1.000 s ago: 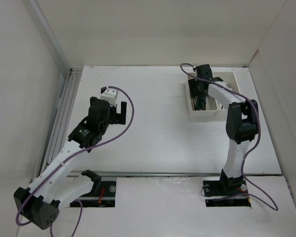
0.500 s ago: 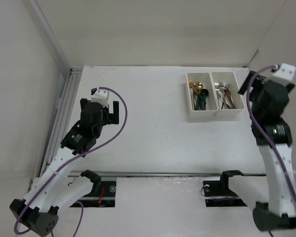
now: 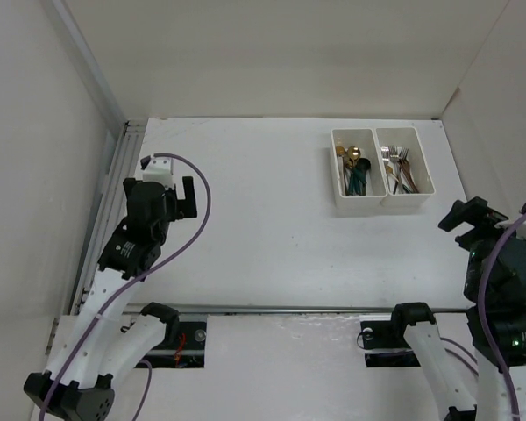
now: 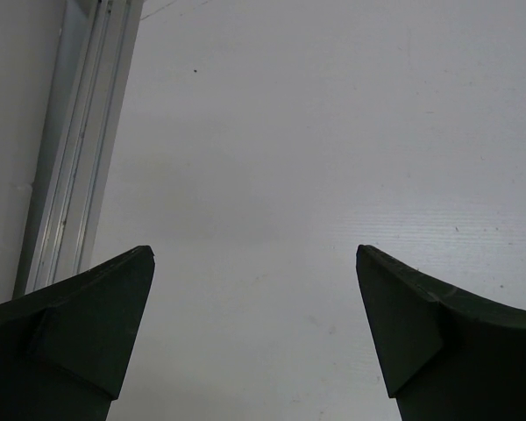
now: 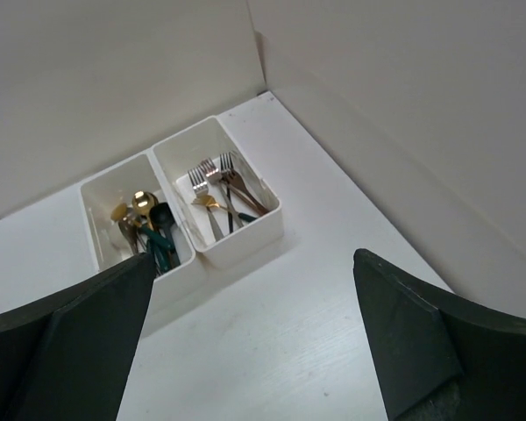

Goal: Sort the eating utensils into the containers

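The containers are two joined white bins at the table's back right. Spoons with gold, black and green parts lie in the left bin, and silver and copper forks in the right one. In the right wrist view the containers sit ahead, with the spoons and forks inside. My right gripper hangs open and empty near the table's right edge, well in front of the bins. My left gripper is open and empty over bare table at the left.
An aluminium rail runs along the table's left side, close to my left gripper. Pale walls enclose the table on the left, back and right. The white tabletop lies between the two arms.
My right arm pulled out of the containers, swung right and drew back to the near right edge, jaws opening wide. My left arm drew back leftward toward the rail.
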